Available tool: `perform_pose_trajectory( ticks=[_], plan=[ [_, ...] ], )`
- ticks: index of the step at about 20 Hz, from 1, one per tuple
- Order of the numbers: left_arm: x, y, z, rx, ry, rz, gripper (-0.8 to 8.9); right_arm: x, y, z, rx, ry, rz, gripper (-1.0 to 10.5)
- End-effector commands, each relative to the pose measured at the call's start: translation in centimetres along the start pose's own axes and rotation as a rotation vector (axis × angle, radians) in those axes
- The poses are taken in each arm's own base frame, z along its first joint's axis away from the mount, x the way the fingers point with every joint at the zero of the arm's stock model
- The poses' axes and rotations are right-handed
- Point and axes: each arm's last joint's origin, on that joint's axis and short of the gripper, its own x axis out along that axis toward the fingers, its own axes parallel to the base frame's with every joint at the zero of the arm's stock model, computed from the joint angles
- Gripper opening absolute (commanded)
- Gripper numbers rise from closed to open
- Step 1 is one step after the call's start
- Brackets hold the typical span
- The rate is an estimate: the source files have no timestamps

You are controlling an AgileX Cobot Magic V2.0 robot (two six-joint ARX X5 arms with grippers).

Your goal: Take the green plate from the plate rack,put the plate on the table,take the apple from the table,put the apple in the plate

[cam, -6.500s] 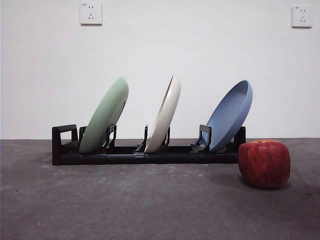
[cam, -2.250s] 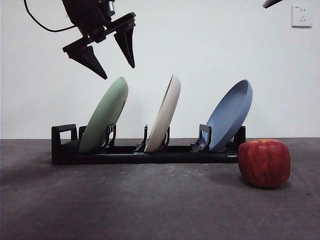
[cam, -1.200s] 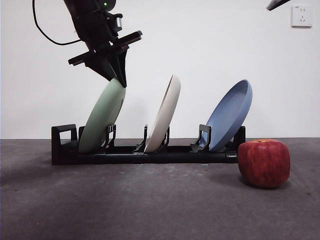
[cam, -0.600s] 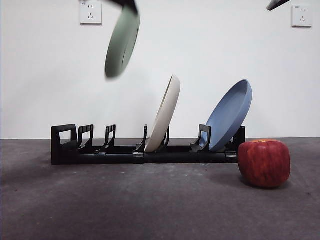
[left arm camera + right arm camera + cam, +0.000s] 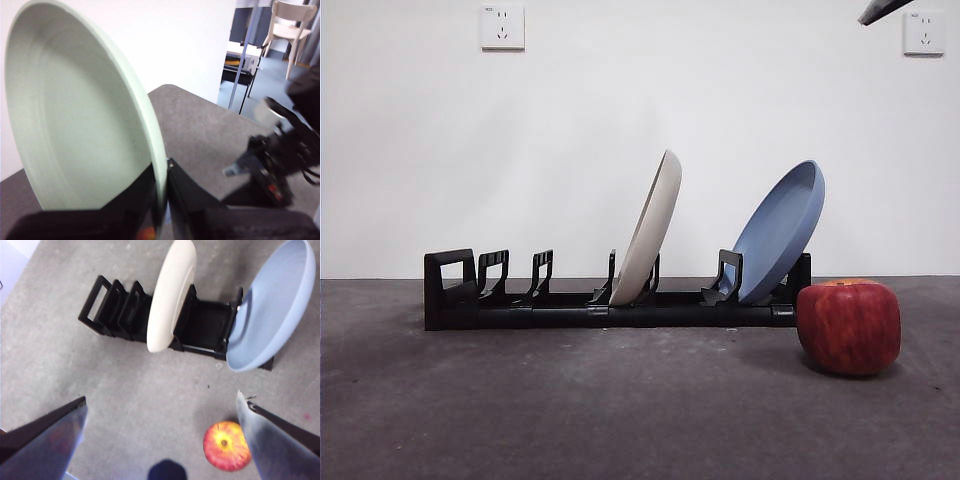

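My left gripper (image 5: 161, 170) is shut on the rim of the green plate (image 5: 75, 120), which it holds up on edge in the air; both are out of the front view. The plate rack (image 5: 570, 312) (image 5: 120, 305) stands on the table (image 5: 620, 420) with its left slots empty. The apple (image 5: 848, 326) (image 5: 226, 446) rests on the table just in front of the rack's right end. High above the table, my right gripper (image 5: 162, 410) is open with nothing between its jaws; only its black tip (image 5: 885, 10) shows at the front view's top right corner.
A cream-white plate (image 5: 650, 230) (image 5: 171, 295) leans in the rack's middle slot and a blue plate (image 5: 780, 232) (image 5: 272, 305) in its right slot, close behind the apple. The other arm (image 5: 280, 165) shows in the left wrist view.
My left gripper closed on the green plate's top rim, lifted it out of the rack's left slots, and carried it up out of the front view. The apple and other plates stayed put.
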Motion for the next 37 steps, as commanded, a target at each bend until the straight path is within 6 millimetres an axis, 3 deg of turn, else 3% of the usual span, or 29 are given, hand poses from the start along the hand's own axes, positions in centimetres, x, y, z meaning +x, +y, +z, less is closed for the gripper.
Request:
perform_pose_trajectory(
  ticks=[1,5,10,14,18,26,32,37],
  plan=[
    [-1.0,-1.2,-0.9,0.069,0.064,0.044,-0.09,0.0,-0.1,0.1,-0.023,-0.001,-0.022,5.0],
    [-1.9,-3.3,-5.4,0.134,0.276,0.068,-0.09,0.0,-0.2,0.1,-0.031,-0.007,-0.069,5.0],
    [-0.5,-4.8,-14.8,0.114,0.607,0.067,-0.09,0.0,-0.3,0.1,-0.03,-0.011,-0.112,5.0],
    [3.2,-5.4,-22.3,0.124,0.784,0.216,-0.09,0.0,-0.3,0.1,-0.026,-0.011,-0.115,5.0],
    [8.1,-6.1,-27.7,0.115,0.754,0.211,-0.09,0.0,-0.3,0.1,-0.001,-0.012,-0.115,5.0],
    [15.6,-7.6,-32.2,0.193,0.781,0.184,-0.09,0.0,-0.3,0.0,0.01,-0.005,-0.116,5.0],
    [17.6,-8.0,-34.9,0.198,0.879,0.147,-0.09,0.0,-0.3,-0.1,0.013,0.007,-0.117,5.0],
    [18.7,-8.5,-35.9,0.157,0.887,0.068,-0.09,0.0,-0.3,-0.2,0.017,0.017,-0.118,5.0]
  ],
)
